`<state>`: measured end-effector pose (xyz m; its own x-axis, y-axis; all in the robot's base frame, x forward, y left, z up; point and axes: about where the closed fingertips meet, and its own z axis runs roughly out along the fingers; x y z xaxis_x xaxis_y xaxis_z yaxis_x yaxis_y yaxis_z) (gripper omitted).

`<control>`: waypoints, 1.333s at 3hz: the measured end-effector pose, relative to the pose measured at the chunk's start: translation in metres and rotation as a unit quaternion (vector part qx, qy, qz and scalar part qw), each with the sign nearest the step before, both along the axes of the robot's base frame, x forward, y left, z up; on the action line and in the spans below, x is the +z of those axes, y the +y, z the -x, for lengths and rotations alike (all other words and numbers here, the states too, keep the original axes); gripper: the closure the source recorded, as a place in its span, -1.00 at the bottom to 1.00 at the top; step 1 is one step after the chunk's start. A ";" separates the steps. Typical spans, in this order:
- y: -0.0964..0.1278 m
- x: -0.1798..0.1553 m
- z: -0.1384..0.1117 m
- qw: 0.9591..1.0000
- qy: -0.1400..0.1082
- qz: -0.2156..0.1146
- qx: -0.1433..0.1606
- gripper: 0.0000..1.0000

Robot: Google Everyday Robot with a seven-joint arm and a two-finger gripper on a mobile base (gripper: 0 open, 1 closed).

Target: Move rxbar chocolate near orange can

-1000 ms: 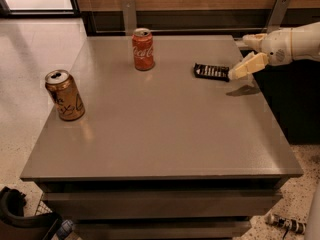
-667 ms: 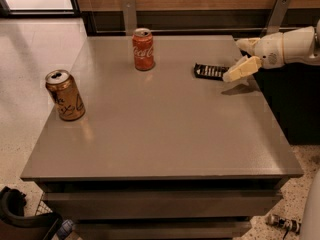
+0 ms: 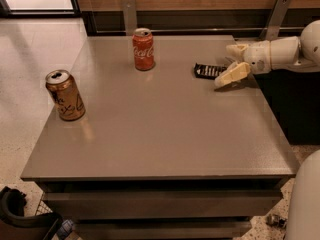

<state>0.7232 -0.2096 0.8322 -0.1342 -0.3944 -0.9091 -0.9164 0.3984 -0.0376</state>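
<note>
The rxbar chocolate (image 3: 208,70), a flat black bar with white lettering, lies on the grey table (image 3: 165,129) at the back right. The orange can (image 3: 65,95), golden-brown with dark script, stands upright near the table's left edge. My gripper (image 3: 231,62) reaches in from the right, low over the table at the bar's right end. Its two cream fingers (image 3: 231,74) are spread apart, one behind and one in front of that end. It holds nothing.
A red Coca-Cola can (image 3: 143,49) stands upright at the back middle, left of the bar. A wooden wall with metal brackets (image 3: 129,15) runs behind the table. The tiled floor (image 3: 30,59) lies to the left, and dark gear (image 3: 20,219) sits below the front left corner.
My gripper has shifted a little to the left and closer to the bar's right end. The bar and both cans have not moved.
</note>
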 end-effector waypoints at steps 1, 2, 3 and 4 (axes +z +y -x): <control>-0.001 -0.007 0.004 1.000 -0.002 -0.007 0.011 -1.00; -0.004 -0.011 0.009 1.000 -0.002 -0.008 0.015 -1.00; -0.002 -0.020 0.007 1.000 0.021 0.000 0.012 -1.00; 0.003 -0.027 0.003 0.999 0.037 0.002 0.012 -1.00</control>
